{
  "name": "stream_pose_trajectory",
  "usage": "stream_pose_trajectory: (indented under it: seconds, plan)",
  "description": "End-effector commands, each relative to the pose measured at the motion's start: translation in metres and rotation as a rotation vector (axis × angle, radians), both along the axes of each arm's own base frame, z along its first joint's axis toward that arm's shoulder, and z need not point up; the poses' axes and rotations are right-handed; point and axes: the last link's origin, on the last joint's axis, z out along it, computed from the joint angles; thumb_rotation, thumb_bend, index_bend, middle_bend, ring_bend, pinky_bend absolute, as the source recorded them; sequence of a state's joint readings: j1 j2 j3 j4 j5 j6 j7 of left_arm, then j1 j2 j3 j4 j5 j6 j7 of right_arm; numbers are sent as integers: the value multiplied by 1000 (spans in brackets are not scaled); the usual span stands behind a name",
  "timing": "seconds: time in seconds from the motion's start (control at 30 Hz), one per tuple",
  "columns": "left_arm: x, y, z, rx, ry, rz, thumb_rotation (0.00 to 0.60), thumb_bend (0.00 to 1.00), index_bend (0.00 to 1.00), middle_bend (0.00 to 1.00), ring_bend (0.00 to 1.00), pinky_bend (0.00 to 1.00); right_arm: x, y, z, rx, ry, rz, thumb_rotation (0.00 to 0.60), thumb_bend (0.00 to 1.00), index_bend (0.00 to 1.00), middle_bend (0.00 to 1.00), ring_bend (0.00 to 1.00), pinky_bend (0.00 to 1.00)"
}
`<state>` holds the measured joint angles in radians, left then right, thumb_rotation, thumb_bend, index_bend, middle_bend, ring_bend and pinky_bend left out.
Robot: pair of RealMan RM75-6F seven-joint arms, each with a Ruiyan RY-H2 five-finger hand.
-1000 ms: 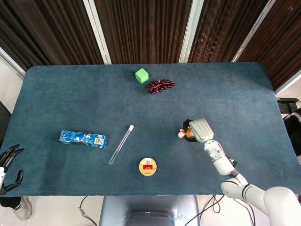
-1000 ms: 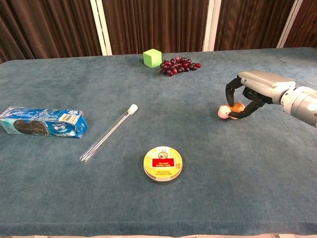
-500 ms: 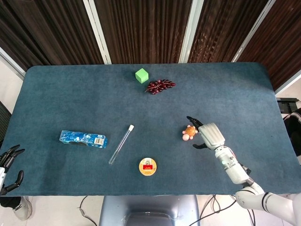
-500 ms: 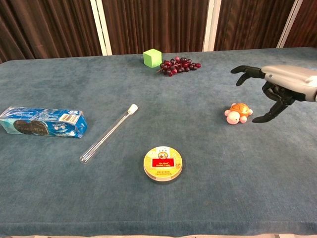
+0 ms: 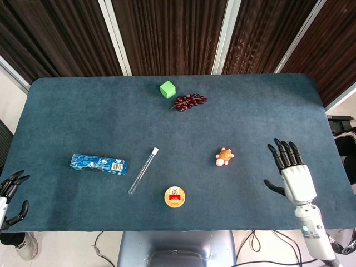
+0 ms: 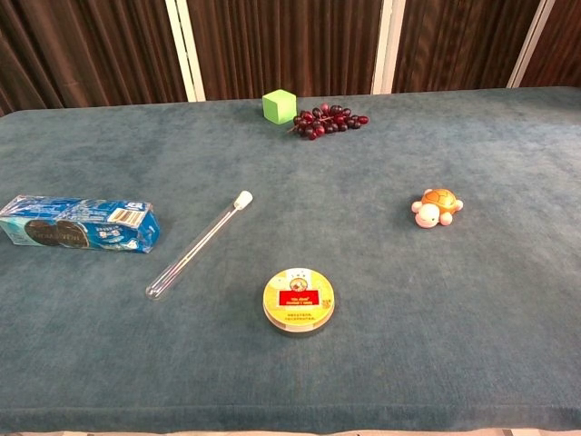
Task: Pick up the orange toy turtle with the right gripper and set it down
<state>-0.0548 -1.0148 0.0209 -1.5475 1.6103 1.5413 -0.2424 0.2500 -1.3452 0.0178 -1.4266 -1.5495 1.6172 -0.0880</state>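
Observation:
The orange toy turtle (image 5: 225, 156) (image 6: 436, 206), with its pink head and feet, sits upright on the blue table, right of centre. My right hand (image 5: 292, 173) is well to the turtle's right near the table's front right, fingers spread wide and holding nothing; the chest view does not show it. My left hand (image 5: 10, 196) hangs off the table's front left corner with its fingers apart and nothing in it.
A green cube (image 5: 167, 89) and a bunch of dark grapes (image 5: 188, 102) lie at the back. A blue packet (image 5: 98, 164), a clear test tube (image 5: 143, 170) and a round yellow tin (image 5: 174, 197) lie at the front left and centre.
My right hand let go of the turtle, opened and drew back to the right and toward the front edge, out of the chest view. The turtle now rests on the table.

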Motion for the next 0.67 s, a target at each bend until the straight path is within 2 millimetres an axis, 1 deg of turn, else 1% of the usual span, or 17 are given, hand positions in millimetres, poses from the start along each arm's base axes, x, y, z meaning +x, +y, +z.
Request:
stream_pose_trajectory:
  seconds: [0.03, 0.2, 0.37, 0.53, 0.67]
  plan:
    - [0, 1, 0, 2, 2, 3, 600, 509, 167, 81, 148, 350, -20, 20, 14, -58, -14, -109, 600, 94, 0, 0, 0, 75]
    - [1, 5, -2, 10, 6, 10, 600, 508, 168, 80, 148, 350, -33, 26, 21, -95, -88, -124, 600, 97, 0, 0, 0, 71]
    - [2, 8, -5, -3, 20, 13, 600, 508, 168, 81, 148, 350, -42, 29, 19, -78, -98, -152, 600, 100, 0, 0, 0, 71]
    - [3, 10, -9, -16, 32, 15, 600, 507, 167, 81, 148, 350, -48, 25, 18, -35, -143, -171, 600, 106, 0, 0, 0, 71]
    - [4, 11, -9, -16, 33, 21, 600, 508, 167, 81, 148, 350, -49, 22, 17, -13, -146, -172, 600, 105, 0, 0, 0, 71]
